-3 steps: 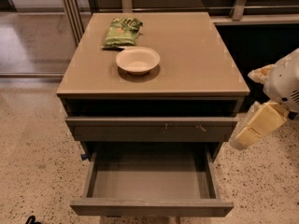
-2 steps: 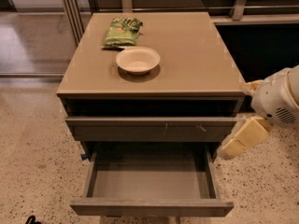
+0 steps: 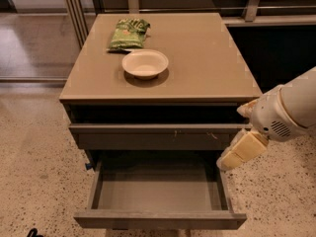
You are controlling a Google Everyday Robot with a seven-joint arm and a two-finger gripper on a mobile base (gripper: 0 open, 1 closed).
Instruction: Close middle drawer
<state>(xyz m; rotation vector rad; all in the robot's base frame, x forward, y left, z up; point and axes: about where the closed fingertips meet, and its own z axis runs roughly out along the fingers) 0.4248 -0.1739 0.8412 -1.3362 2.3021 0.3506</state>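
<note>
So, the middle drawer [image 3: 159, 219] is seen pulled well out, low on the cabinet [image 3: 207, 58], with its grey inside exposed. The gripper [image 3: 241, 153] is held by its right side, at the right end of the scratched drawer [image 3: 148, 135]. It's still mostly spread. A bowl [image 3: 145, 63] and a green bag [image 3: 128, 33] are parked on top.

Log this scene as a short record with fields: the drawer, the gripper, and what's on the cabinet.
Middle drawer: wide, grey-brown, handleless; pulled out, open
Gripper: cream, two-finger; beside the drawer's right wall, contact unclear
Cabinet top: round white bowl; crinkled green snack bag behind it
Task status: drawer not yet closed
</note>
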